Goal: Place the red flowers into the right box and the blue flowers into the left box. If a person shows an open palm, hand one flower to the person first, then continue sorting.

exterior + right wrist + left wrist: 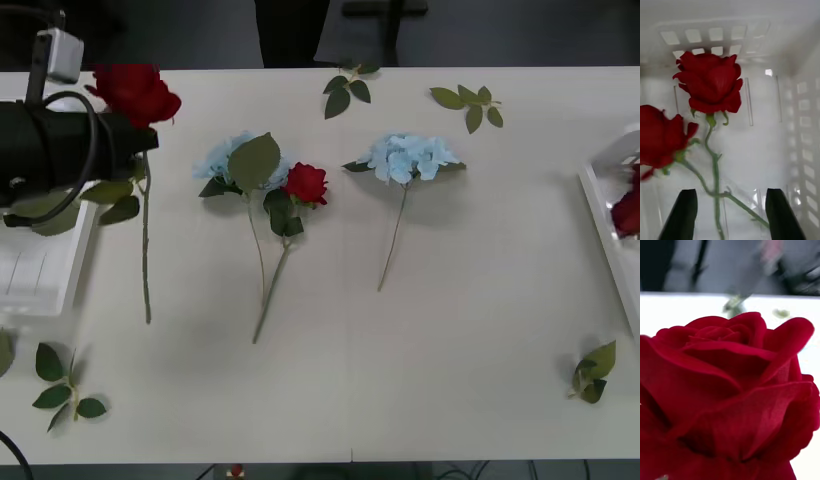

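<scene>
Over the broad white table [400, 380], my left gripper [142, 130] is clenched on a deep-red artificial rose with a long green stem [135, 90] beside the white plastic left box [40, 290]. I judge the next move is carrying it across to the white slot-walled right box [600, 200]. My right gripper [732, 195] hangs released above two red roses [711, 86] lying there; the bloom hides my left fingertips, and both boxes are cut off.

you're looking at a lab-like test room: a bare white table [400, 380], staged artificial flowers, grey floor beyond it, dark furniture legs [385, 20] behind.
</scene>
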Controlling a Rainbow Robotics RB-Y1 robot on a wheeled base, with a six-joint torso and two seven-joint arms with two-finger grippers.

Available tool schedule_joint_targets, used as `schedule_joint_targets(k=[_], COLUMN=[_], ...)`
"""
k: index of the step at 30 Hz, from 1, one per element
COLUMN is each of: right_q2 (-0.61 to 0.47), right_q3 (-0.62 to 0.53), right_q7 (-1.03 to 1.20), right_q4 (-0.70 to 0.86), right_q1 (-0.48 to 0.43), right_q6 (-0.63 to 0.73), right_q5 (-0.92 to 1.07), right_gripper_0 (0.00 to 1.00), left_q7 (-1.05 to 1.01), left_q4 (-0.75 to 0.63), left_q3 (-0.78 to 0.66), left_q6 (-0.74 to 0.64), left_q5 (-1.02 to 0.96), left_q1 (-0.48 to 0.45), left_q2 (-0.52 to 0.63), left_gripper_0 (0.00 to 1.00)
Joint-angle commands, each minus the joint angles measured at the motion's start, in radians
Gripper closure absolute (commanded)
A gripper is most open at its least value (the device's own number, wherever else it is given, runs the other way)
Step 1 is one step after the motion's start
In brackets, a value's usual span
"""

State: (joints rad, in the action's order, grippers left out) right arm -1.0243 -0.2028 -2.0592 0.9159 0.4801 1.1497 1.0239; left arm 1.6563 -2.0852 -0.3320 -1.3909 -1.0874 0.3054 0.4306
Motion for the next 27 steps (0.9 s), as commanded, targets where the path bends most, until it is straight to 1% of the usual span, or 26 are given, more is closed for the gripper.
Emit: schedule_joint_targets(k=[1,5,8,12,14,16,21,27], right_q2=[-0.026,-0.030,-0.028,0.004,0.027,0.073,0.184,0.322], right_q3=[-0.015,-0.033,-0.040,-0.040,-0.040,-0.040,-0.040,-0.037], right_q7=[-0.032,-0.041,-0.044,-0.030,-0.027,-0.022,0.028,0.140], right_q4=[0.035,0.124,0.204,0.288,0.308,0.339,0.417,0.528], right_q1=[0.038,0.049,0.049,0.049,0.051,0.060,0.063,0.063], right_q6=[0.097,0.231,0.315,0.403,0.424,0.453,0.507,0.538], right_q5=[0.070,0.166,0.251,0.420,0.486,0.545,0.607,0.622], right_gripper_0=[0.00,0.00,0.00,0.00,0.00,0.00,0.00,0.00], left_q7=[0.079,0.092,0.111,0.158,0.158,0.157,0.158,0.152], left_q4=[-0.027,-0.015,-0.001,0.071,0.103,0.148,0.235,0.315], left_q3=[0.013,0.099,0.154,0.249,0.300,0.347,0.390,0.416], left_q6=[0.099,0.242,0.311,0.371,0.414,0.460,0.475,0.500], left_q5=[-0.106,-0.197,-0.230,-0.243,-0.230,-0.209,-0.184,-0.180], left_q1=[-0.011,-0.002,0.020,0.096,0.132,0.169,0.228,0.261], left_q2=[0.013,0.013,-0.015,-0.090,-0.125,-0.171,-0.260,-0.339], left_gripper_0=[1.00,1.00,1.00,1.00,1.00,1.00,1.00,1.00])
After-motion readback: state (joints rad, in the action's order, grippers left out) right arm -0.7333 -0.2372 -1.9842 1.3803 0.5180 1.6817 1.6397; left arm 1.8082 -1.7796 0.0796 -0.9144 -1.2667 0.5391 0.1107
